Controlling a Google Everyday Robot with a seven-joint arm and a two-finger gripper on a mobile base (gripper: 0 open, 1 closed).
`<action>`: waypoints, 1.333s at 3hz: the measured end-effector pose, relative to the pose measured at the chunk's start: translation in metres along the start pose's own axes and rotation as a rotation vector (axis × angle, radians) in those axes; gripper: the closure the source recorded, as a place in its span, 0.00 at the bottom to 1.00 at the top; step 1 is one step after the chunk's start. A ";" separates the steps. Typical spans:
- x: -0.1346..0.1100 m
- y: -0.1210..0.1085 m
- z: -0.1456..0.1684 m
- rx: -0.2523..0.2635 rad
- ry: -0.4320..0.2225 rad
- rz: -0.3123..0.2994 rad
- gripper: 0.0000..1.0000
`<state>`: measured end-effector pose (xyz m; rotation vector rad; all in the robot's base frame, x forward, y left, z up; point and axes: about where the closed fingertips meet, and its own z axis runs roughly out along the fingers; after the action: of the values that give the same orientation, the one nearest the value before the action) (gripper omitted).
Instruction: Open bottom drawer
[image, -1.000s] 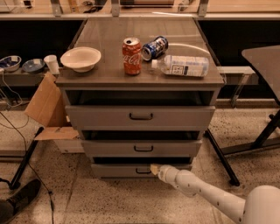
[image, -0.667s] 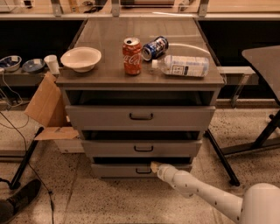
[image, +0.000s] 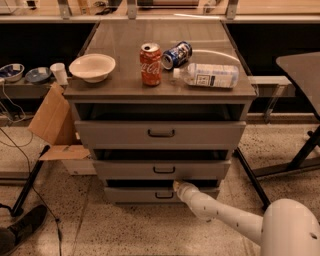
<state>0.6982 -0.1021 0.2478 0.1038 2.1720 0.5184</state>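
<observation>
At the foot of the grey cabinet (image: 240, 127), the bottom drawer (image: 131, 194) is sitting lowest of three. The gripper (image: 176, 185) is hanging at its top edge, just above the handle (image: 164, 195), presumably placed there to get a hold for pulling. Whether it is gripping anything I cannot tell.

Arm (image: 225, 217) outstretched, gripper (image: 176, 185) low, centre

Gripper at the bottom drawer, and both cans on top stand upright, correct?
No: the camera view shows the blue can lying on its side; only the red can stands upright. The gripper is at the bottom drawer, by its handle.
</observation>
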 end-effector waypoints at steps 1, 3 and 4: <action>-0.007 -0.003 0.012 0.044 -0.016 0.001 1.00; 0.011 -0.012 0.033 0.134 0.051 -0.029 1.00; 0.026 -0.020 0.035 0.166 0.094 -0.032 1.00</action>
<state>0.7120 -0.1020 0.2014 0.1374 2.3026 0.3299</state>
